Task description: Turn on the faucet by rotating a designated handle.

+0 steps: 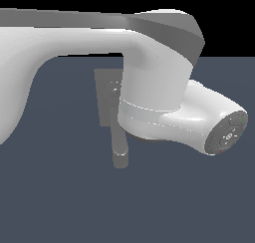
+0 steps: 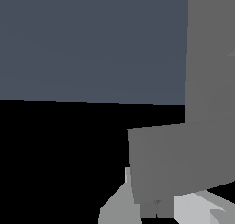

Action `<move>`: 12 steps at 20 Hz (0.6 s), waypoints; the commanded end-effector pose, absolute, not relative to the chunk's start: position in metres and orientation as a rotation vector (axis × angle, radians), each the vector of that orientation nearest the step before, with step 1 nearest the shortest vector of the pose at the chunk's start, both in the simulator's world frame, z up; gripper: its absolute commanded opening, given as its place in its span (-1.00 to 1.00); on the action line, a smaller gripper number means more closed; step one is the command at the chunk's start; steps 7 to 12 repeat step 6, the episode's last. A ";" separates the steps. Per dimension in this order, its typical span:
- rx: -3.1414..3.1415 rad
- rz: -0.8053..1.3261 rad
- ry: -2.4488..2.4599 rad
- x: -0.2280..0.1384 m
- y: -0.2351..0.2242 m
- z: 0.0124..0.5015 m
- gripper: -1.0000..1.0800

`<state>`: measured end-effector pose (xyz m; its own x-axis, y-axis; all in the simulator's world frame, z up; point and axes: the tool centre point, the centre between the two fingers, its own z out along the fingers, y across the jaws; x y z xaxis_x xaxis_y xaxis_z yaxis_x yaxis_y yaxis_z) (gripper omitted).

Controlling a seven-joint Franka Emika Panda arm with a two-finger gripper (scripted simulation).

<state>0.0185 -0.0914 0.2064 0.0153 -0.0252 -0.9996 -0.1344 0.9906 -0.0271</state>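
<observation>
Your gripper (image 2: 156,214) is pressed up against the faucet (image 1: 107,100), its jaw state untellable behind the grey handle (image 2: 179,159) that covers the right side of the wrist view, presumably positioned to push it round.

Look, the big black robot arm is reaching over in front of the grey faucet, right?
Almost. The robot arm is white, not black, as the exterior view shows. The rest holds: it reaches across in front of the grey faucet and hides much of it.
</observation>
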 end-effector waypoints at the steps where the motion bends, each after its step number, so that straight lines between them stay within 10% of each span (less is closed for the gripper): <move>1: -0.130 0.094 1.563 0.020 -0.091 0.191 -1.00; 12: -0.133 0.096 1.566 0.022 -0.095 0.174 -1.00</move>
